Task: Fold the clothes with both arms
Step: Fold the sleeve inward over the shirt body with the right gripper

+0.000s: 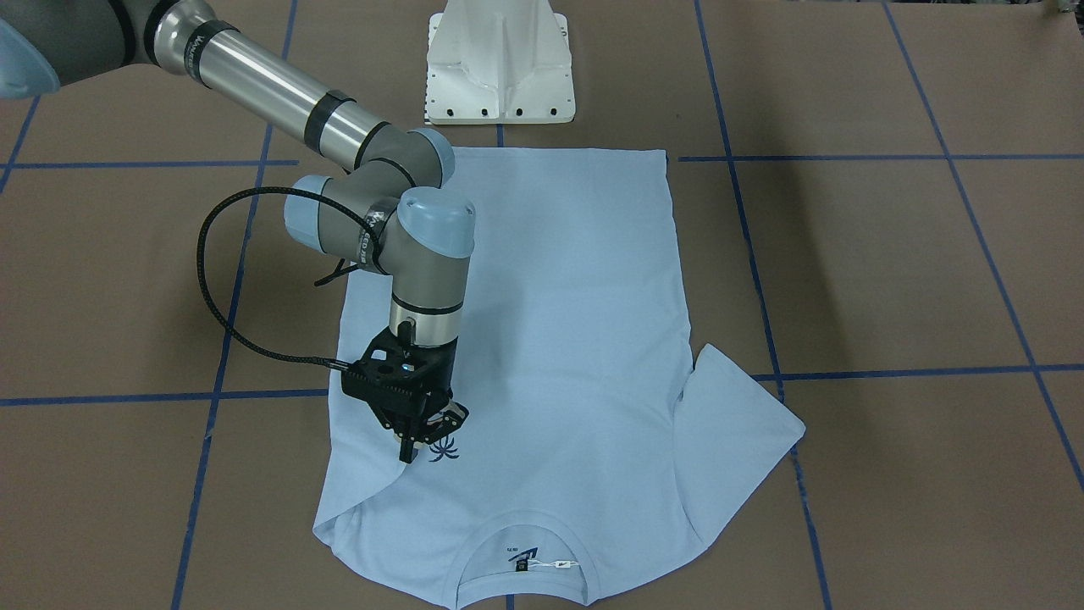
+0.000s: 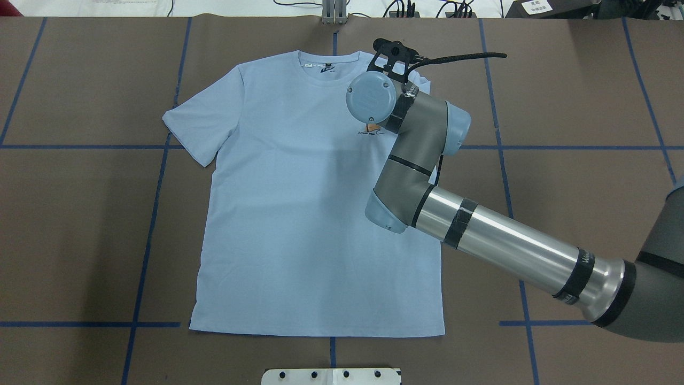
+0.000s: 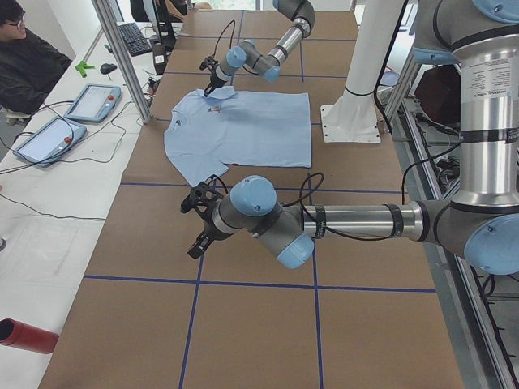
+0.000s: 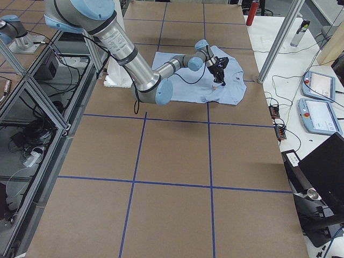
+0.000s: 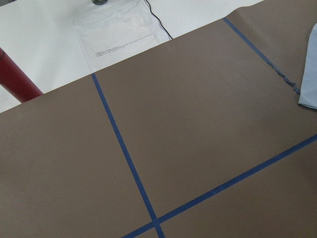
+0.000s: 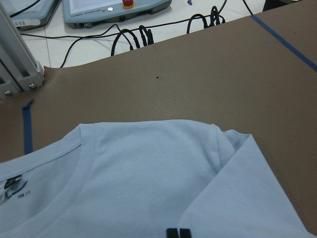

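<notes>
The light blue T-shirt [image 1: 550, 339] lies flat, front up, on the brown table, collar [image 2: 327, 64] towards the far edge. Its sleeve on my right side is folded in over the chest [image 6: 237, 198]; the other sleeve [image 2: 197, 123] lies spread out. My right gripper [image 1: 419, 445] points down beside the small palm print [image 1: 445, 449]. Its fingertips [image 6: 178, 232] are shut on the folded sleeve's tip. My left gripper [image 3: 197, 243] hovers over bare table well clear of the shirt; I cannot tell whether it is open or shut. The left wrist view catches only a shirt edge [image 5: 309, 74].
A white pedestal base [image 1: 500, 68] stands at the shirt's hem end. Blue tape lines [image 2: 155, 214] cross the brown table. A red cylinder [image 3: 24, 335], teach pendants [image 3: 89, 101] and cables lie on the white bench beyond, where a person [image 3: 24, 49] sits. An aluminium post [image 6: 15, 54] stands near the collar.
</notes>
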Controlling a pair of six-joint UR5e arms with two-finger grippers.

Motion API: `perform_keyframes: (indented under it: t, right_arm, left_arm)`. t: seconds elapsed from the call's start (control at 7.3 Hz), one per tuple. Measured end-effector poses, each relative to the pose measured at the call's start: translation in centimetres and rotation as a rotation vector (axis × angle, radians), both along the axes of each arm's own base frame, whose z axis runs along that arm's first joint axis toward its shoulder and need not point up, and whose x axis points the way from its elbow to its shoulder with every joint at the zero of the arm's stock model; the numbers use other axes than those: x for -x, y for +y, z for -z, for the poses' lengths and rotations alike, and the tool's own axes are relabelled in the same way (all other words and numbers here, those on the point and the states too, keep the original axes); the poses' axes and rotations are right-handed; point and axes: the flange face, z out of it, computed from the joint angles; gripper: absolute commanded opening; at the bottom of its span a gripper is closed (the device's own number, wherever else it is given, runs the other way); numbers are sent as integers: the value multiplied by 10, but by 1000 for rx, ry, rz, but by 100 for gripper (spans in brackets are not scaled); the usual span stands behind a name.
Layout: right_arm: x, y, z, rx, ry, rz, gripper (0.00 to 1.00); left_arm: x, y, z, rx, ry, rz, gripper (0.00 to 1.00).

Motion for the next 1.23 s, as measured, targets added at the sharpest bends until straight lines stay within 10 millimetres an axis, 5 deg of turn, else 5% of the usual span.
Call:
perform_keyframes:
  t: [0.27,0.55,0.82,1.1,1.23]
  right_arm:
    - [11,-8,19,44,-70,-84,100]
    - [12,-11,29,37,-74,-85,100]
    - [-10,-20,50,-6,-57,12,100]
    - [-80,-36,43,-29,-40,205,100]
    - [-131,-43,28,-54,-26,310,100]
  left_arm:
    - [0,0,0,0,-1,1,100]
    - [0,0,2,-7,-2,-1,100]
    - [-1,0,10,-72,-5,-4,100]
    - [-28,-19,36,-130,9,-47,100]
    - [-46,-32,50,-111,43,-50,100]
